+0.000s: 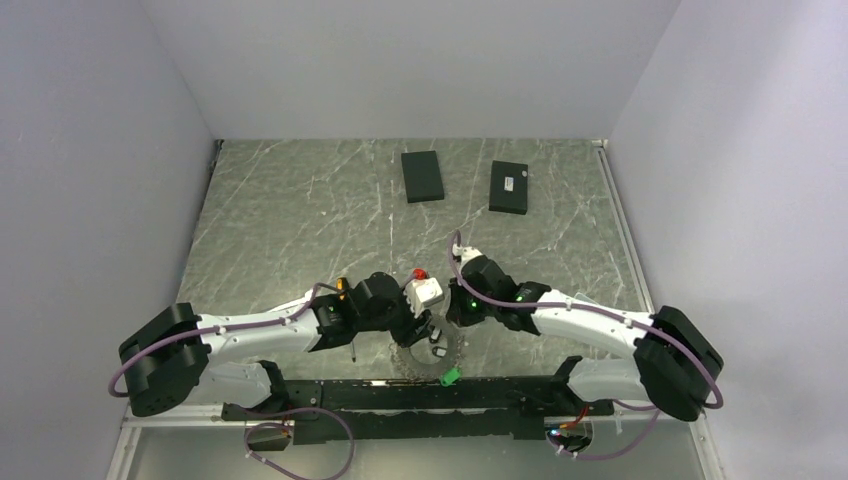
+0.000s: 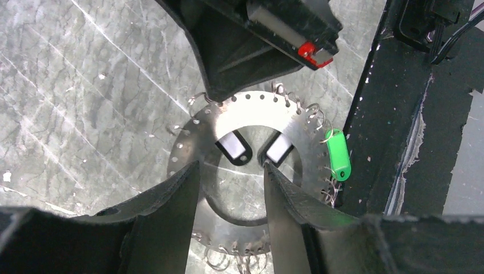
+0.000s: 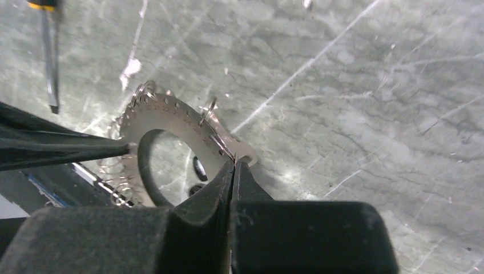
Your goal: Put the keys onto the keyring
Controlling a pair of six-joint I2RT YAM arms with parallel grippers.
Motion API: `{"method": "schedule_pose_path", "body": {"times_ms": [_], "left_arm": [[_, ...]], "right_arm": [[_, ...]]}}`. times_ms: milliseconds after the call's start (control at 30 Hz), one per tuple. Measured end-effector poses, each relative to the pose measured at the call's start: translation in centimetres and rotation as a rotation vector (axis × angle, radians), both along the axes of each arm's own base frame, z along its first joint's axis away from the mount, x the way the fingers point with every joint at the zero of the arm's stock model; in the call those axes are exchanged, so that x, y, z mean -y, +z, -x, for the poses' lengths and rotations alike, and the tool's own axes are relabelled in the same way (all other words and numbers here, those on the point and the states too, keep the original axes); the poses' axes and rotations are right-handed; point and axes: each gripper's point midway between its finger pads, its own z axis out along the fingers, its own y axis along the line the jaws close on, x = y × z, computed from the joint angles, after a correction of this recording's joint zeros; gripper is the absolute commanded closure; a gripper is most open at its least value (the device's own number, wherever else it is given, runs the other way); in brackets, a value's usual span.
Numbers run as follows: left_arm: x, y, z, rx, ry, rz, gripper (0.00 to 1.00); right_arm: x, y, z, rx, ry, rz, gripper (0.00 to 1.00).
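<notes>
The task is looking early. The keyring (image 2: pixel 194 140) is lying on the marble table (image 1: pixel 290 220) close in front of the arm bases. Two keys (image 2: pixel 234 147) are showing their black heads inside its central hole with their blades hidden, so I cannot tell whether either is hanging from it. I am judging that none is threaded on yet.

In the left wrist view the right gripper (image 3: pixel 234 162) is pressing fully closed at the ring's 11 o'clock rim. A thin wire loop (image 3: pixel 222 147) is running into its tips (whether it is truly pinched is not clear). The left gripper (image 2: pixel 231 171) is standing half apart over the 6 o'clock band, clamping nothing that shows. What is remaining, by my reading, is opening a loop and feeding each key on.

A green tag (image 2: pixel 338 155) is sitting at the ring's 3 o'clock, just beside the black base rail (image 2: pixel 399 171), which is crowding that side. In the right wrist view the screwdriver (image 3: pixel 50 63) is lying near the ring at 10 o'clock. Two black boxes (image 1: pixel 422 176) are resting well apart at 12 o'clock in the top view. Both sets of fingers are covering parts of the ring, leaving little room to work.
</notes>
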Motion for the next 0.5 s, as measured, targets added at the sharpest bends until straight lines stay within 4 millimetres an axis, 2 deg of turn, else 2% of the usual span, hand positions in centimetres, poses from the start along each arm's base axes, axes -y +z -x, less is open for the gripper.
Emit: {"method": "schedule_pose_path", "body": {"times_ms": [167, 267, 500], "left_arm": [[0.0, 0.2, -0.1, 0.008, 0.005, 0.004, 0.5], [0.0, 0.7, -0.2, 0.016, 0.005, 0.017, 0.5], [-0.1, 2.2, -0.4, 0.046, 0.019, 0.054, 0.5]], "right_arm": [[-0.6, 3.7, -1.1, 0.083, 0.013, -0.035, 1.0], [-0.8, 5.2, -1.5, 0.117, 0.02, -0.053, 1.0], [-0.6, 6.5, -1.6, 0.145, 0.05, -0.036, 1.0]]}}
